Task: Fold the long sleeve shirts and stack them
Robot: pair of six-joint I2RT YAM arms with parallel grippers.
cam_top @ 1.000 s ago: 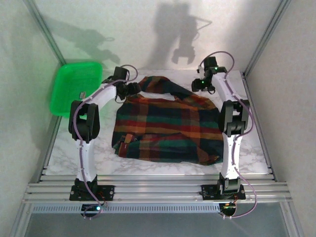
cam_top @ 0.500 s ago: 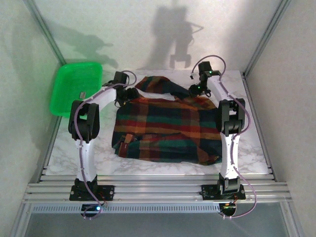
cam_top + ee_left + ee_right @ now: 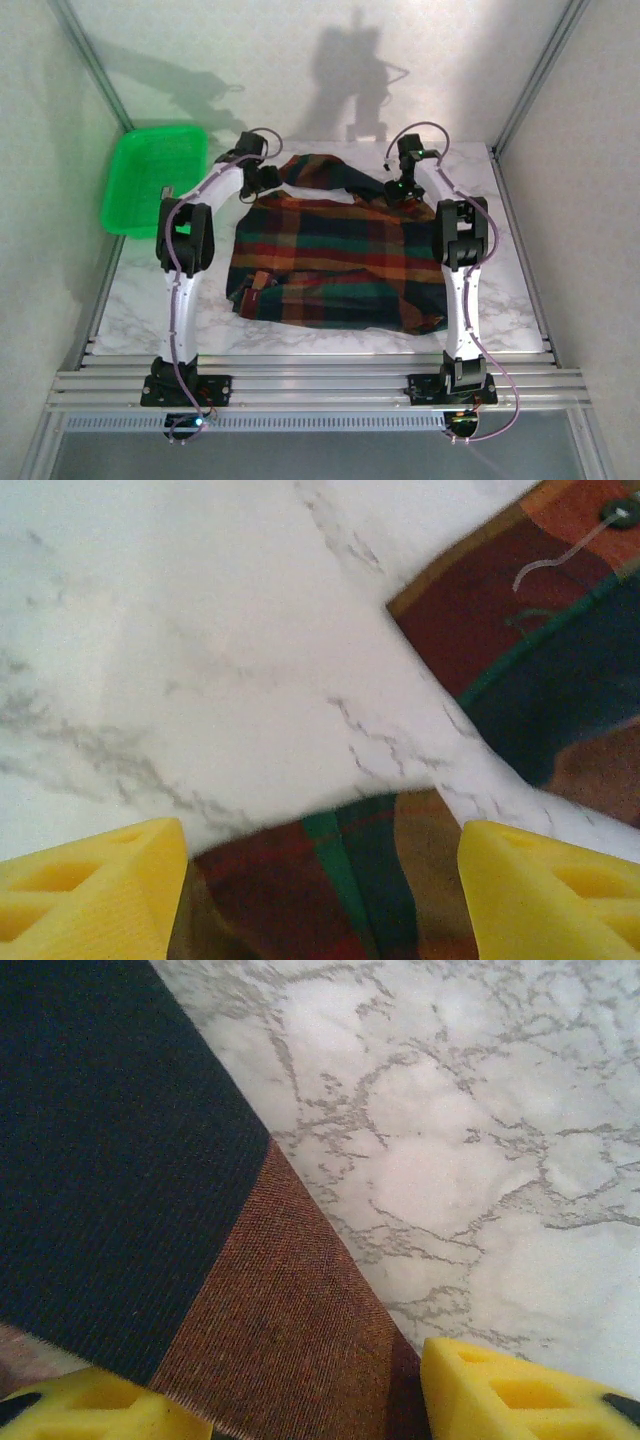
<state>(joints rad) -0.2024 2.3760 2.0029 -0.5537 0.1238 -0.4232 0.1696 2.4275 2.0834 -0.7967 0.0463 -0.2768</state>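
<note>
**Operator:** Between the wide-spread fingers of my left gripper (image 3: 322, 880) lies a plaid shirt (image 3: 340, 262) edge, with bare table (image 3: 200, 660) ahead.

**Spotter:** And the right?

**Operator:** My right gripper (image 3: 312, 1400) is wide too, straddling a hem, marble free to its right. Both arms stretch forward, wrists down.

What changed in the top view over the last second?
The right gripper came down to the far right corner of the shirt. The left gripper edged right to its far left corner, with its elbow shifting inward. In the wrist views both jaws stand open over cloth, with nothing gripped. The shirt and the tray stayed put.
</note>
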